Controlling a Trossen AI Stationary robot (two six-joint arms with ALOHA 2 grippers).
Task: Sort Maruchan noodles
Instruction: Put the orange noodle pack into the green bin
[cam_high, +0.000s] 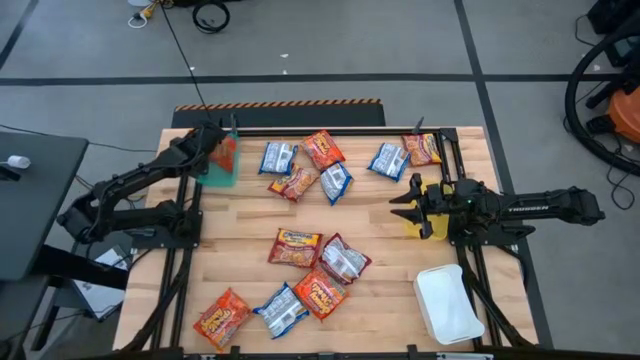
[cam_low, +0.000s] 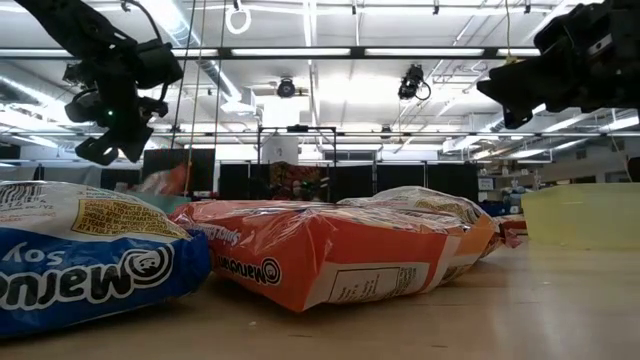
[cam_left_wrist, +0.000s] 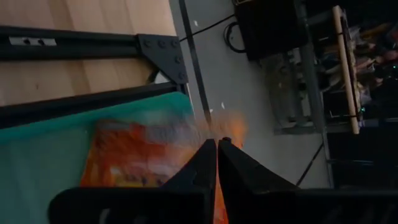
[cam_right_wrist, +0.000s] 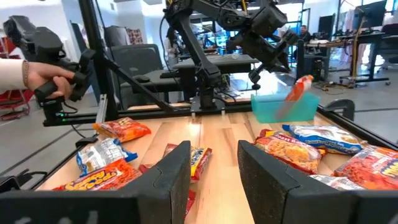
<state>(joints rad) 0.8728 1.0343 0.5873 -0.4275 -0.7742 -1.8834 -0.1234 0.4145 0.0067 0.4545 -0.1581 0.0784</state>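
1. Wooden table (cam_high: 240, 225), light butcher-block top, with black frame rails along both sides.
2. Teal bin (cam_high: 218, 168), near the far left corner.
3. Yellow bin (cam_high: 416, 212), at the right side, mid-depth.
4. White bin (cam_high: 448, 303), near the right front corner.
5. Maruchan noodles (cam_high: 296, 247): loose packets directly on the wood, orange-red, blue-and-white and silvery-red; one row across the far half, one cluster in the middle and front, several touching or overlapping.

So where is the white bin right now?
In the high view the white rectangular plastic bin sits at the table's near right corner, just below the right claw and the yellow bin.
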